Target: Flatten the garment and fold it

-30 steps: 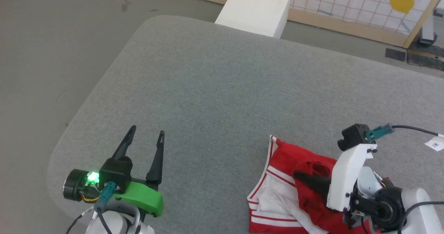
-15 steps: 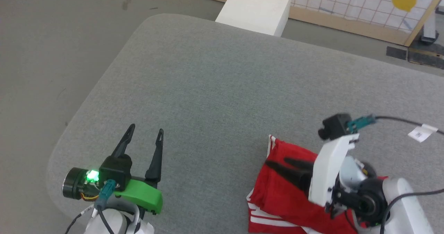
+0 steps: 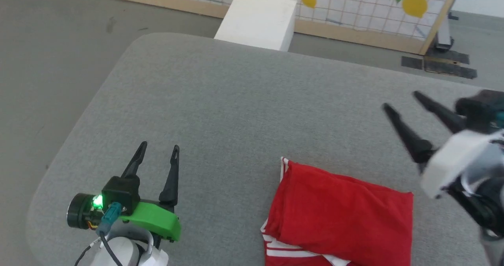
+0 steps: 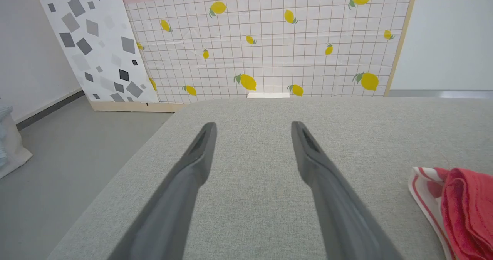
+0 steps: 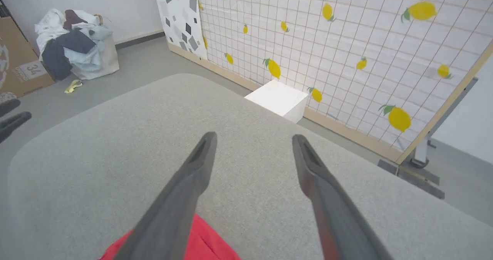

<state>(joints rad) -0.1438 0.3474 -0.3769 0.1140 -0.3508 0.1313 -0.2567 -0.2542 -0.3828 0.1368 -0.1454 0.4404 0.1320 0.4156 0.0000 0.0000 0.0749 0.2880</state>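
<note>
The garment (image 3: 342,212) lies folded on the grey surface (image 3: 236,100). The right end effector (image 3: 401,100), released and empty, hangs beyond the garment's far right corner. The left end effector (image 3: 160,145), fingers spread, sits well apart to the garment's left.

Jersey (image 3: 342,214) lies on tabletop (image 3: 236,100). Left end effector (image 3: 160,145) sits well to the jersey's left. Right end effector (image 3: 400,100) is behind the jersey, to its right. Box (image 3: 256,19) stands far behind the jersey, beyond the tabletop.
</note>
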